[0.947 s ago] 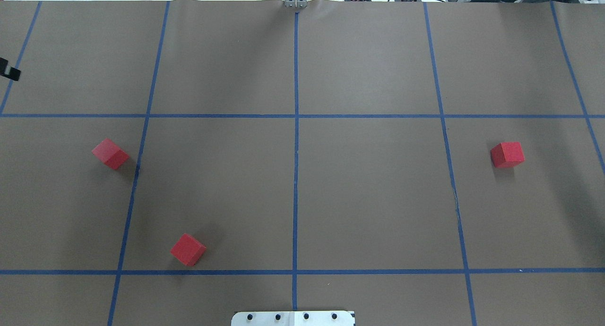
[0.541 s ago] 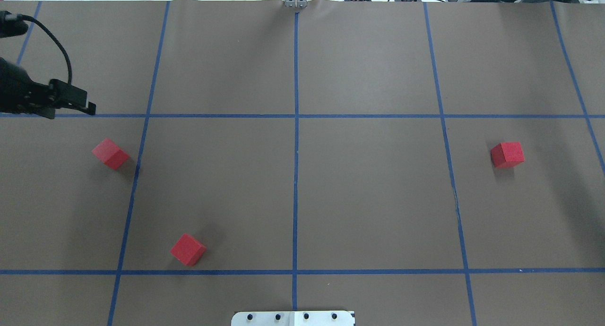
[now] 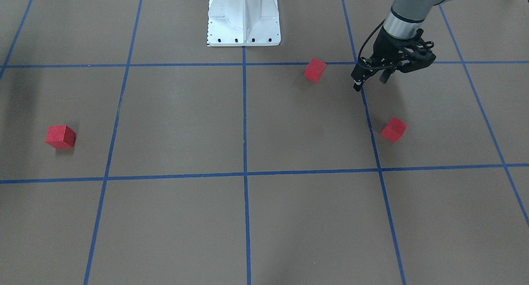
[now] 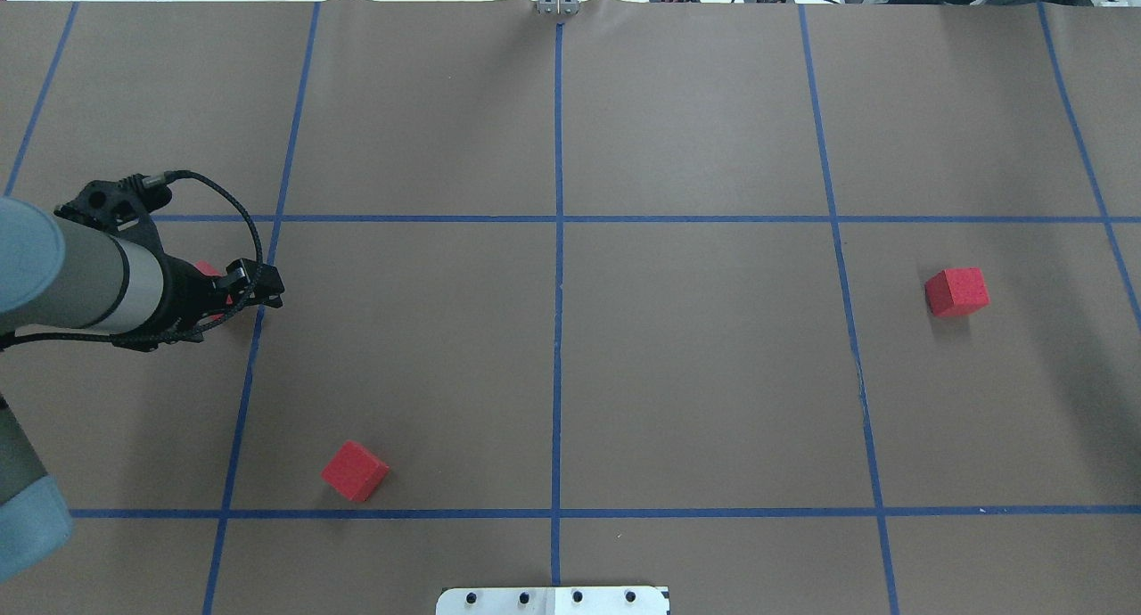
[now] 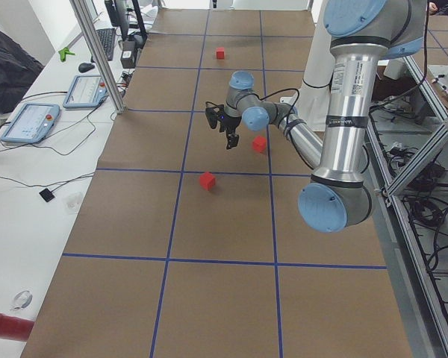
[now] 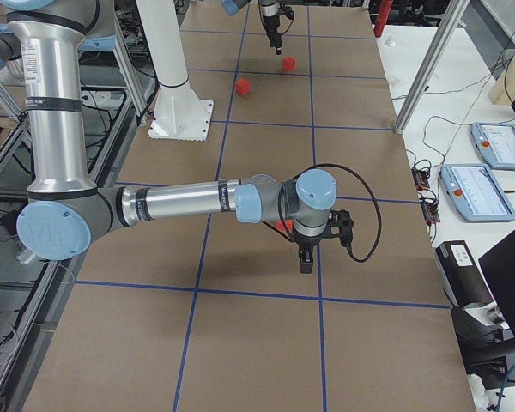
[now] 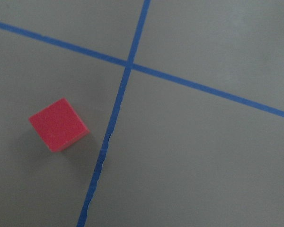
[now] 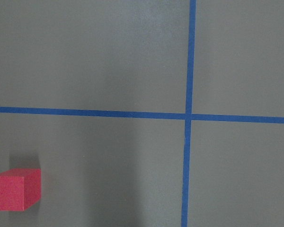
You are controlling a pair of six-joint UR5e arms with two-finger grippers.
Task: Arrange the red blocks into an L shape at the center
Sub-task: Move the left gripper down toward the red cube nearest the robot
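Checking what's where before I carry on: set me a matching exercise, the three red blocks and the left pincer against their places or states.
1 block in left wrist view
2 block in right wrist view
3 block in neither wrist view
4 left pincer

a only block on robot's right half
b open, holding nothing
c beside the tape line nearest the white base
d partly hidden by the left arm, overhead view

Pairs: 1-d, 2-a, 3-c, 4-b

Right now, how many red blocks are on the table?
3 red blocks: one alone on the robot's right side, one near the white base, one near the left gripper. None seems hidden elsewhere.
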